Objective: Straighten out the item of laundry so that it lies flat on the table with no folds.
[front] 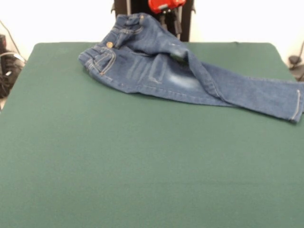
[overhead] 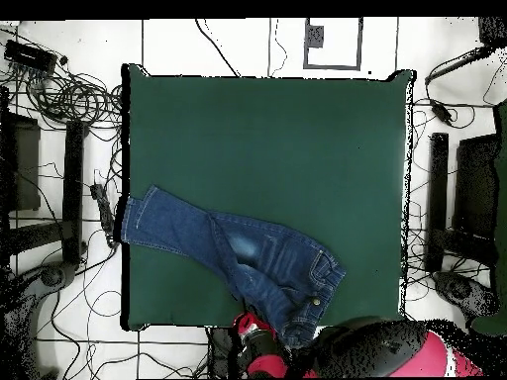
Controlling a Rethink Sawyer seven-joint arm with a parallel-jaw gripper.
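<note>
Claw (front: 167, 10) state cannot be told: only a red and black part is seen at the worktop's robot-side edge, just behind the raised waistband. Jeans (front: 156, 71) are laid on the green worktop (front: 142, 166) near that edge, the waist bunched and folded, the legs overlapped and stretched to a side edge.

No legible text, labels, brand marks, numbers or signs appear in either view. The jeans (front: 156, 71) show only stitching and a plain brass button (front: 109, 44); the table (front: 142, 166) surface carries no markings.
</note>
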